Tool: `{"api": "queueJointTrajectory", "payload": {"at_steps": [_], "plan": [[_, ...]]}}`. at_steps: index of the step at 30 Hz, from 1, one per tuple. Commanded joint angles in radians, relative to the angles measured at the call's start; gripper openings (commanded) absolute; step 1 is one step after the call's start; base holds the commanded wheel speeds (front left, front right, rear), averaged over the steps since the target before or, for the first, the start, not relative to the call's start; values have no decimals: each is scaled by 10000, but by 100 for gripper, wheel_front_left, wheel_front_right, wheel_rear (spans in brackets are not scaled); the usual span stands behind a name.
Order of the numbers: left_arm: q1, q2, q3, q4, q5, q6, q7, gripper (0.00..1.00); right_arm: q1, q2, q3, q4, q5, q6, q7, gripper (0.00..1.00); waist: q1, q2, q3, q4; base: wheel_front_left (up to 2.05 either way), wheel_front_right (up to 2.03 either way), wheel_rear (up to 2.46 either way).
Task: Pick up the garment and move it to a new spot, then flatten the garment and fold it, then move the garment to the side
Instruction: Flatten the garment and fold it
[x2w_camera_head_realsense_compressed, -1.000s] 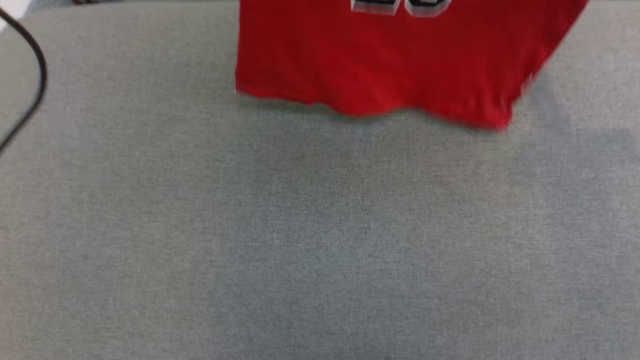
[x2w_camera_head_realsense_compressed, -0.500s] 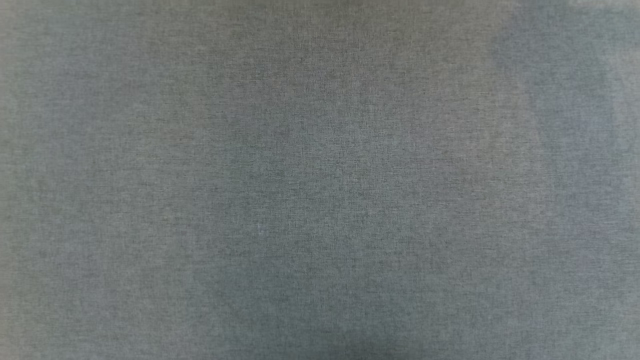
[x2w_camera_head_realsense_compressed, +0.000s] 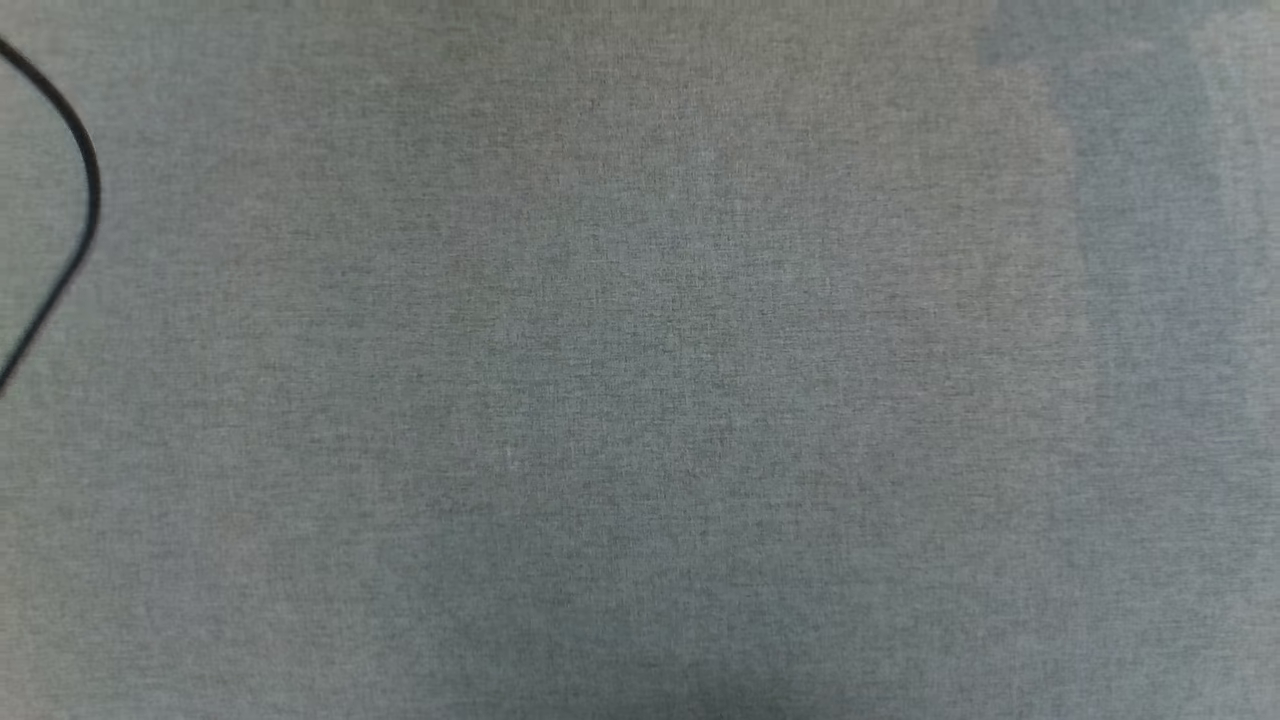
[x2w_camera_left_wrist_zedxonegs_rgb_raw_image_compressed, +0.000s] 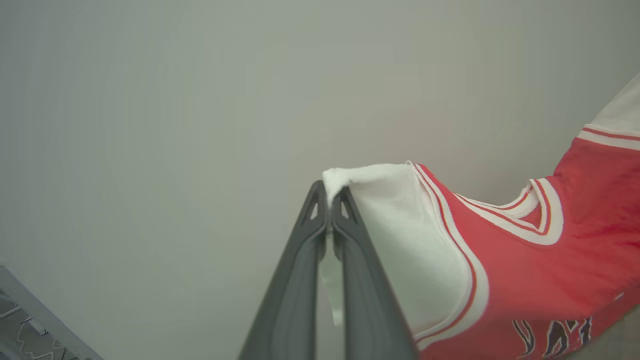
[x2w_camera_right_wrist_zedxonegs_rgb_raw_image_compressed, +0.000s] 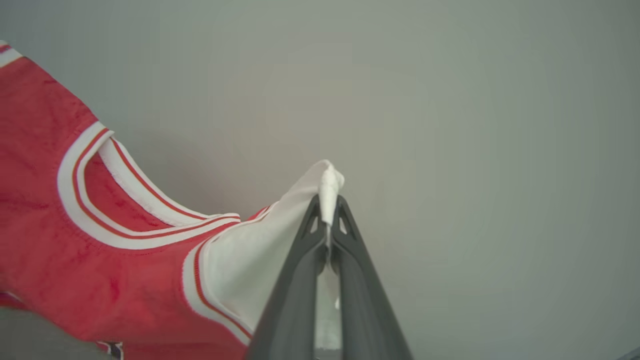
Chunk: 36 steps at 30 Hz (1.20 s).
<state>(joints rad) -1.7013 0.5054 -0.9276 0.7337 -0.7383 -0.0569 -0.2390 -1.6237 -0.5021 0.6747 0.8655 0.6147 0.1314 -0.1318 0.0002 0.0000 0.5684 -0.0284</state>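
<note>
Red jersey T-shirt with white sleeves hangs aloft, stretched between the left gripper and right gripper, each clamped on a sleeve tip, presumably to spread it for laying flat.

1. The grey cloth-covered tabletop lies open across its middle and out to the right edge, leaving passing room for a gripper.
2. A black cable loops in over the left edge.
3. The garment, held up between the left gripper and the right gripper, each clamped on a white sleeve, bars the gap between them. Outside each gripper is open air against a pale backdrop.
</note>
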Motion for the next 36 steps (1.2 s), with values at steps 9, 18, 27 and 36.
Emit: {"api": "queueJointTrajectory", "payload": {"at_steps": [9, 18, 27, 36], "plan": [[3389, 123, 401, -595, -445, 194, -221, 0, 3003, -356, 766, -631, 1368, -7, -1055, 0, -2, 0, -1420, 119, 0, 0, 0], [8165, 644, 1483, -2286, -409, 601, -226, 0, 6474, -1186, 1133, -2338, 2033, -7, -1260, 0, -2, 0, -2894, 105, 0, 0, 0], [12267, 645, 2551, -3566, -615, 1030, -226, 0, 10232, -1766, 321, -3349, 2088, -7, -1288, 0, -2, 0, -4135, 158, 0, 0, 0], [15011, 595, 3231, -3702, -694, 1364, -227, 0, 13610, -1813, -1077, -3583, 1951, -7, -1250, 0, -2, 0, -4800, 63, 0, 0, 0]]}}
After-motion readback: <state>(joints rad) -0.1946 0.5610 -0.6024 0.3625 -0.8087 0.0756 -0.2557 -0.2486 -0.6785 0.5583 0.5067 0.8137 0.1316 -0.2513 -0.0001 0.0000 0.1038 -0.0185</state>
